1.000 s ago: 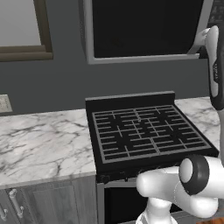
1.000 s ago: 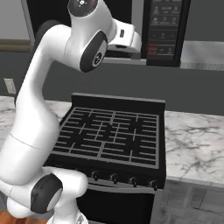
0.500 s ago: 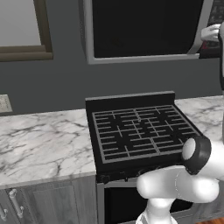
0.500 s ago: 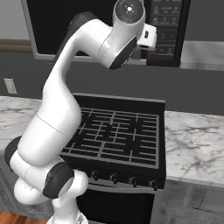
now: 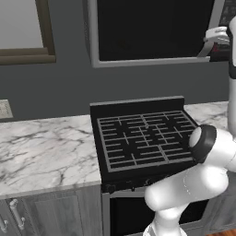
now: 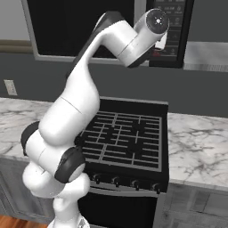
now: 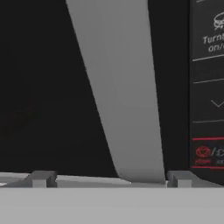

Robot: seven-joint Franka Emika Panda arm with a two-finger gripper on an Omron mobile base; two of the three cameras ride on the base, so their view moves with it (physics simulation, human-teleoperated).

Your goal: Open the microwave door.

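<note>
Two light grey fingertips (image 7: 43, 178), set wide apart, flank the silver bar handle (image 7: 127, 96) on the right edge of the microwave door (image 5: 152, 30) above the stove (image 5: 143, 136), a rigid, smooth, hinged panel likely best pulled by that bar.

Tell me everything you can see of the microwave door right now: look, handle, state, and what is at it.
The microwave door is a wide flat panel mounted above the stove: a large black glass window in a silver-grey frame. It looks shut, flush with the dark control panel beside it. A long silver bar handle runs along the edge next to that panel. The gripper is close in front of the handle, its fingertips on either side of the bar; I cannot tell whether they touch it.
</note>
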